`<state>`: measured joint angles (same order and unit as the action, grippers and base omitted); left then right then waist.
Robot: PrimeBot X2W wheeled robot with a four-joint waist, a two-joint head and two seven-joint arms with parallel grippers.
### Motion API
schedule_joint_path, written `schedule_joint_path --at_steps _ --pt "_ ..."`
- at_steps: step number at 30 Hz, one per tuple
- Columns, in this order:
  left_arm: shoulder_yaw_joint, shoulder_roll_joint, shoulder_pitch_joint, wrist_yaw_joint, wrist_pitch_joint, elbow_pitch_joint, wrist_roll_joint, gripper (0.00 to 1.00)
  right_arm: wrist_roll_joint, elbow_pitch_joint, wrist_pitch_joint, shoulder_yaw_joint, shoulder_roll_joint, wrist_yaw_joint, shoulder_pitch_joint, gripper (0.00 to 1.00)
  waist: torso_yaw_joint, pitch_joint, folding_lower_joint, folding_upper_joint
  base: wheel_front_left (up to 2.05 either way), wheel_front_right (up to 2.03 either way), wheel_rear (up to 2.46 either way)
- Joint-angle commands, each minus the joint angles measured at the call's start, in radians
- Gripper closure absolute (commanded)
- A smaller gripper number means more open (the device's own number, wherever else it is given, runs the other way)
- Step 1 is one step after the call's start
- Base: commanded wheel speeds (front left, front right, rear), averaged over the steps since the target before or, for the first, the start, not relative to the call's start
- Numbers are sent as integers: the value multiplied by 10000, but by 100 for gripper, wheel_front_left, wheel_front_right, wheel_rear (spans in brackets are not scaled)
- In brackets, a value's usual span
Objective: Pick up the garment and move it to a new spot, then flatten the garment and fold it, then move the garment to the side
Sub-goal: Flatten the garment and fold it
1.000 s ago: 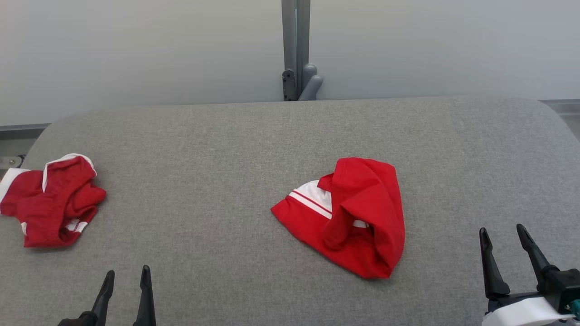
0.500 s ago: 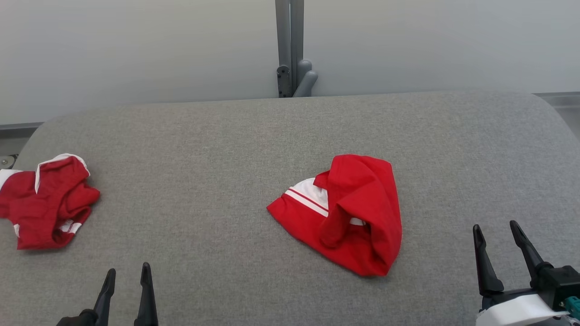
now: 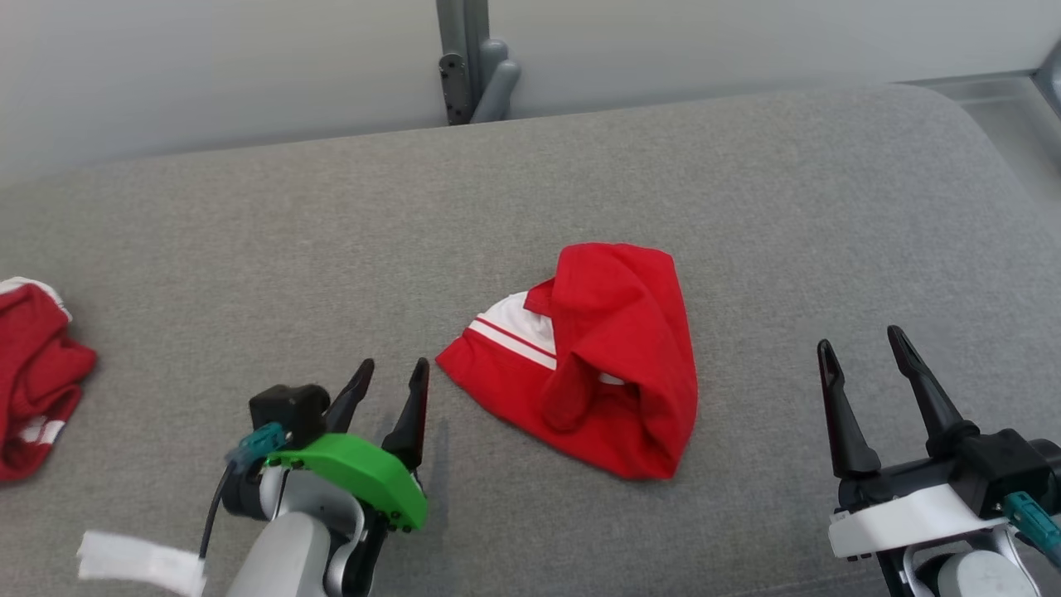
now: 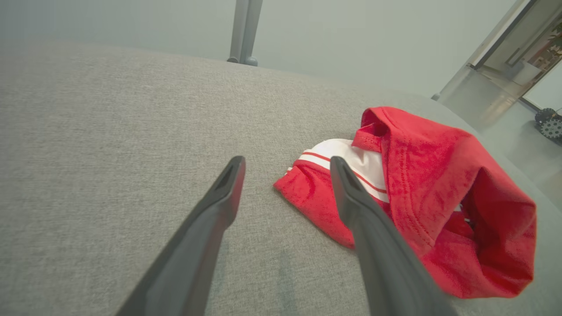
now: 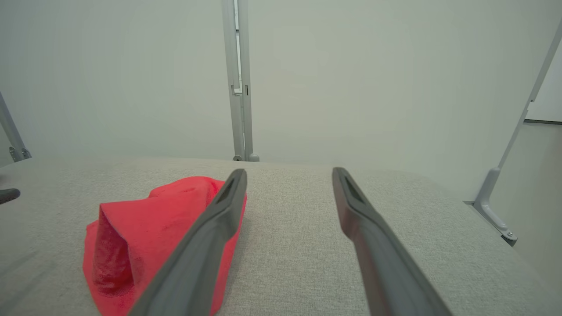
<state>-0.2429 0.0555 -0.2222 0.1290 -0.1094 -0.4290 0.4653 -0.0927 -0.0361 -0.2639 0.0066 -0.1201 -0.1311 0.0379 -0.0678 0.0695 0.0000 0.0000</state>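
the red garment [image 3: 597, 348] lies crumpled mid-table [image 3: 249, 232], with a white stripe on its left part. the left gripper [image 3: 395, 365] is just beside its left corner, jaws spread, empty. the right gripper [image 3: 859, 337] is off to its right, jaws spread, empty. a second garment [image 3: 33, 373] lies far left.

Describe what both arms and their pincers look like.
The left pincer has two long, dark, tapering fingers, a black block, a teal connector, a thin dark cable, a green curved cover and a pale grey forearm with a white tag. The right pincer matches, but with a white cover.
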Motion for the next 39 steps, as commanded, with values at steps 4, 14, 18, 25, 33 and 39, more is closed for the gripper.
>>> schedule_joint_path --at_steps 4,14,18,25,33,39 --pt "-993 164 -1678 20 985 -1257 49 0 21 -179 -8 195 83 5 -384 0 -1178 973 0 0 0 0 0" --pt "-2444 970 -3578 6 1953 -3413 893 0 -47 -51 -8 279 229 5 -542 0 -1870 1054 0 0 0 0 0" --pt "-2713 1087 -3770 7 1900 -4012 1156 0 -60 6 -8 343 260 7 -504 0 -1987 979 0 0 0 0 0" --pt "-3271 1246 -3937 8 1727 -4758 2006 0 -86 94 -8 383 237 5 -344 0 -2125 824 0 0 0 0 0" --pt "-4241 1358 -4168 8 1481 -4440 2994 100 -185 241 -8 321 242 5 -272 0 -2013 770 0 0 0 0 0" --pt "-3898 1628 -4928 8 849 -3645 3992 100 -223 318 -7 290 250 5 -164 0 -1806 624 0 0 0 0 0"
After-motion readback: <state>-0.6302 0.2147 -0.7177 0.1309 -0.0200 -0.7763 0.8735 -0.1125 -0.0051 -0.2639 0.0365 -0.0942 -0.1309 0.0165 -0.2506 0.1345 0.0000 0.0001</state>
